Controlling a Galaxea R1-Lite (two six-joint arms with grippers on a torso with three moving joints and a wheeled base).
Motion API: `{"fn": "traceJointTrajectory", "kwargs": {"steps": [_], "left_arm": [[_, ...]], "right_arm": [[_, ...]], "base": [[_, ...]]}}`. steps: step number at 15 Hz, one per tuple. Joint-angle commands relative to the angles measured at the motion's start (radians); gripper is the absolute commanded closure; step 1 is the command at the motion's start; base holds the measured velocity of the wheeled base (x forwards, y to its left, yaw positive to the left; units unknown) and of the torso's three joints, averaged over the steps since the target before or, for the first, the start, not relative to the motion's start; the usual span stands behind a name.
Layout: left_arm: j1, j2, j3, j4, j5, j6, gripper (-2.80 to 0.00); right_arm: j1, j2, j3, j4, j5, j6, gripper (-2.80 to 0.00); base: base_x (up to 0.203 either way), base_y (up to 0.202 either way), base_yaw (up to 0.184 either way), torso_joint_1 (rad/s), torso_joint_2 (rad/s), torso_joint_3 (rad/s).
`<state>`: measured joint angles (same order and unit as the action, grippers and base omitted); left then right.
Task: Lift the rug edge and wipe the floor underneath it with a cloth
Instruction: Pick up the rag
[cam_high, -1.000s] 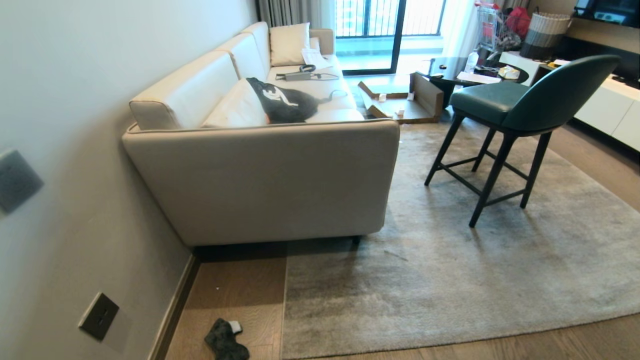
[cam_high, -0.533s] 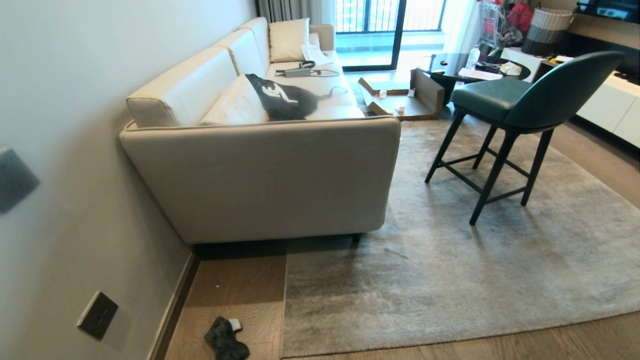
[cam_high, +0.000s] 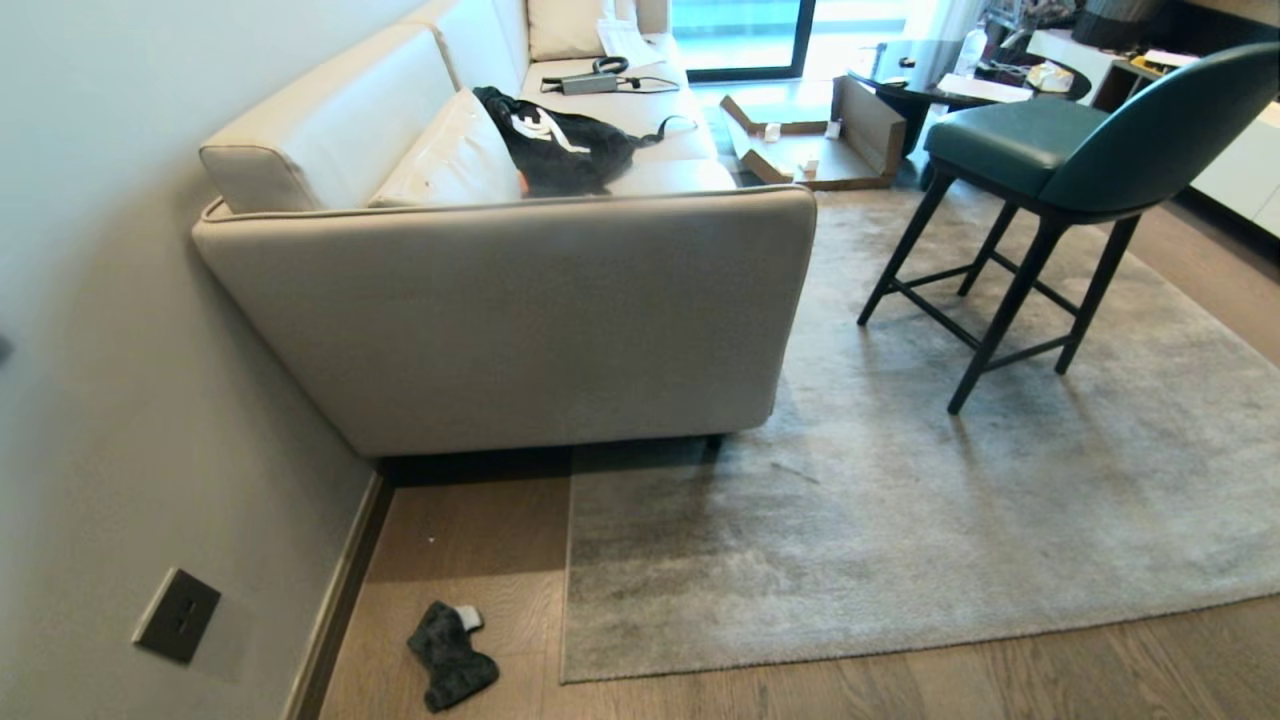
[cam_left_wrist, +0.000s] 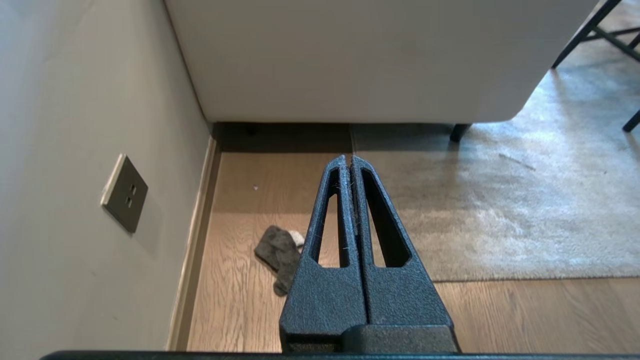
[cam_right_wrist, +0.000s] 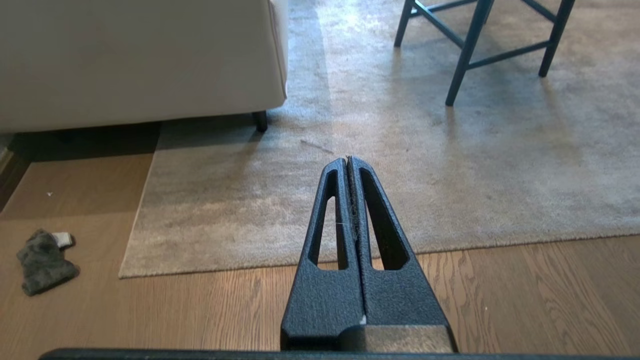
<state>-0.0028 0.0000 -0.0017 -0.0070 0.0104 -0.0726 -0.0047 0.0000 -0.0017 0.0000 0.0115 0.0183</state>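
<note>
A pale grey rug lies flat, its rug edge (cam_high: 800, 660) and square corner (cam_high: 566, 676) on the brown wood floor (cam_high: 480, 540). The small dark grey cloth (cam_high: 450, 655) lies crumpled on the floor between the rug corner and the wall. Neither arm shows in the head view. My left gripper (cam_left_wrist: 348, 159) hangs shut and empty above the floor, with the cloth (cam_left_wrist: 280, 252) below and beside it. My right gripper (cam_right_wrist: 347, 160) is shut and empty above the rug, near the rug edge (cam_right_wrist: 250, 267); the cloth (cam_right_wrist: 42, 260) lies off to one side.
A beige sofa (cam_high: 520, 300) stands on the rug's back corner against the grey wall (cam_high: 120, 400), which carries a socket plate (cam_high: 176, 615) and a skirting strip (cam_high: 335, 600). A green stool (cam_high: 1040, 190) stands on the rug. A cardboard box (cam_high: 820, 140) lies beyond.
The whole head view has tilted down: sofa, stool and window slid up the picture and more floor shows in front. Nothing in the room has moved.
</note>
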Motion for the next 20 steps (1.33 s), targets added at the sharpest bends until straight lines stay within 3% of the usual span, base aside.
{"fn": "traceJointTrajectory", "kwargs": {"steps": [1, 20], "left_arm": [[0.0, 0.0, 0.0, -0.001, 0.0, -0.001, 0.0], [0.0, 0.0, 0.0, -0.001, 0.0, -0.001, 0.0]], "right_arm": [[0.0, 0.002, 0.0, 0.0, 0.001, 0.0, 0.0], [0.0, 0.002, 0.0, 0.0, 0.001, 0.0, 0.0]], "base": [[0.0, 0.0, 0.0, 0.007, 0.0, -0.209], [0.0, 0.0, 0.0, 0.003, 0.0, -0.196]]}}
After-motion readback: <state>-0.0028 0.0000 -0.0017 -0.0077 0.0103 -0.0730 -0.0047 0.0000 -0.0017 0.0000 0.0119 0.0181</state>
